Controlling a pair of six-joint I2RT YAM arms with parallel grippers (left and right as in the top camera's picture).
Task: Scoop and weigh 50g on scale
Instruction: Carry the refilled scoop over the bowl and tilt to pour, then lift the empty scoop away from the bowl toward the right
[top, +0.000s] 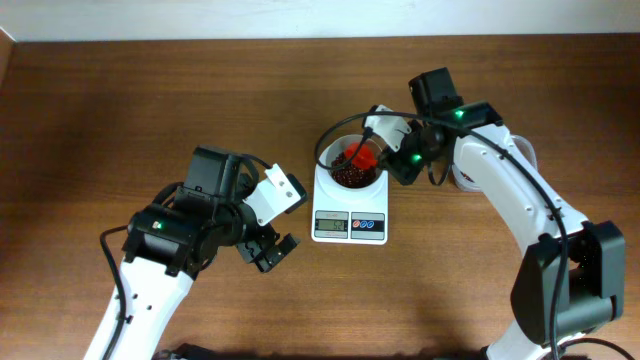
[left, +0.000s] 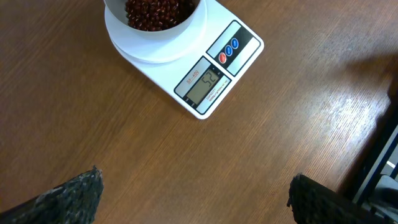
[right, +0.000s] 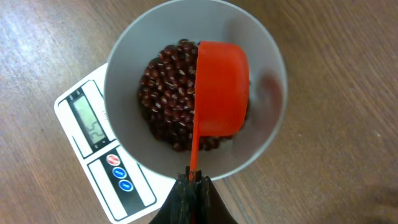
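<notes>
The white scale (top: 349, 226) stands mid-table with a round white bowl (top: 326, 152) of red-brown beans (top: 350, 177) on top. In the right wrist view, my right gripper (right: 194, 182) is shut on the thin handle of a red scoop (right: 221, 87). The scoop is tipped on its side over the beans (right: 165, 93) inside the bowl (right: 267, 118). The scale's display (right: 90, 121) is lit. My left gripper (top: 272, 250) hangs open above bare wood, left of the scale (left: 214, 74). Its fingertips (left: 87, 186) stand far apart with nothing between them.
A clear tub (top: 522, 150) sits behind my right arm at the right, mostly hidden. A black cable (top: 325, 140) loops over the bowl's far side. The table's far edge (top: 300, 38) runs along the top. A dark frame (left: 385, 162) shows at the left wrist view's right edge.
</notes>
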